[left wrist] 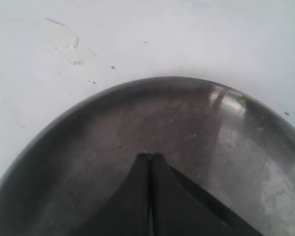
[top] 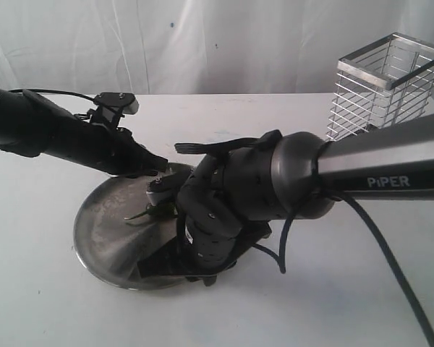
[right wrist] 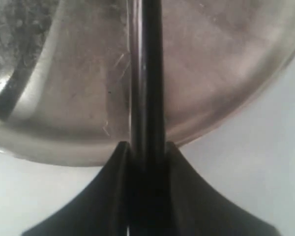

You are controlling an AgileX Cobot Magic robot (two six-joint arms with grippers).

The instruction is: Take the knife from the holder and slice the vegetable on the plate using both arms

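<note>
The plate lies on the white table, left of centre. On it rests the vegetable, a small green chili, just below my left gripper. In the left wrist view the left gripper is shut over the plate, with nothing visible between its fingertips. A tiny green bit lies by the rim. My right gripper is shut on the knife, whose black blade reaches out across the plate. The holder stands at the back right, with nothing visible inside it.
The bulky right arm marked PIPER crosses the front of the scene and hides the plate's right side. Its cable trails toward the front right. A white backdrop hangs behind the table.
</note>
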